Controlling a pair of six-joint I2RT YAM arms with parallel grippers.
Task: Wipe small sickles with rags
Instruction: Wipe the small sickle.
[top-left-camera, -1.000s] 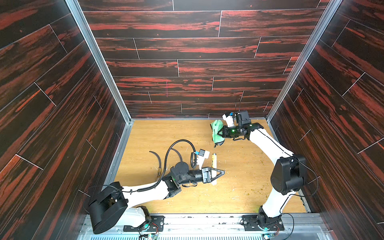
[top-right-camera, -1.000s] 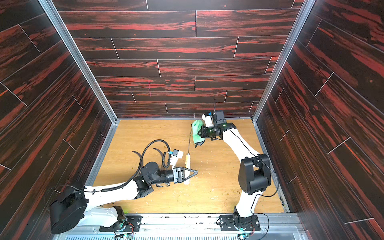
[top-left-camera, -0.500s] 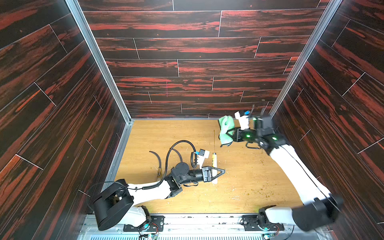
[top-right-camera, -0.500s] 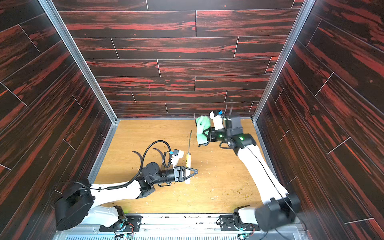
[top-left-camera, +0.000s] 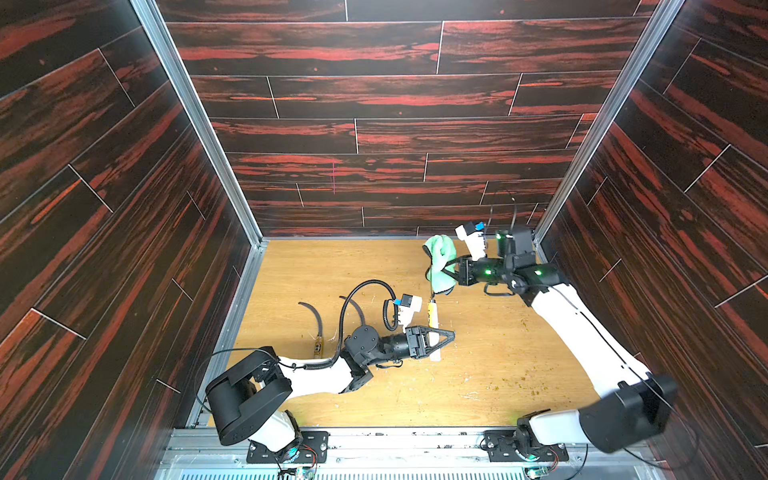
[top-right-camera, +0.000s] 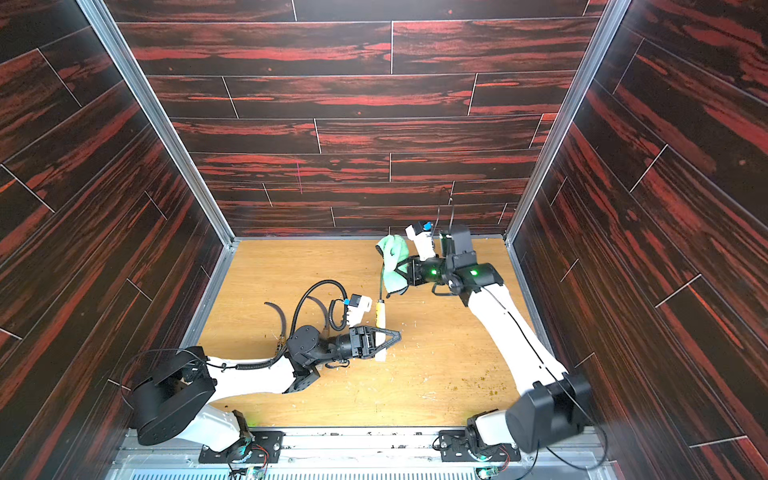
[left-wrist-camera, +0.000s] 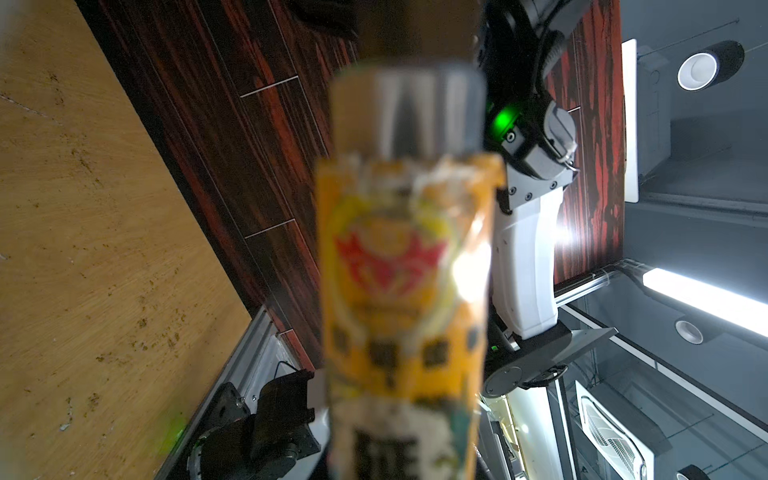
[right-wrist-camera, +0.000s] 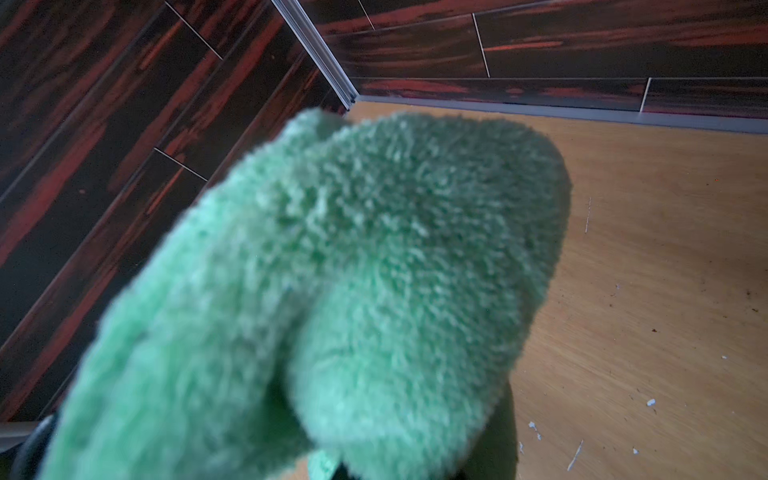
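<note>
Pinching rag (top-left-camera: 441, 250) — right end effector (top-left-camera: 448, 269) aloft; left end effector (top-left-camera: 447, 336) clasping sickle (top-left-camera: 433, 314)

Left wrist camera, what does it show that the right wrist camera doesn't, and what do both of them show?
Only the left wrist view shows the sickle, a blurred close-up of its handle with the yellow label, and the right arm behind it. Only the right wrist view shows the green rag, which fills most of the picture. Both show the wooden table with specks on it and the dark red wall panels.
</note>
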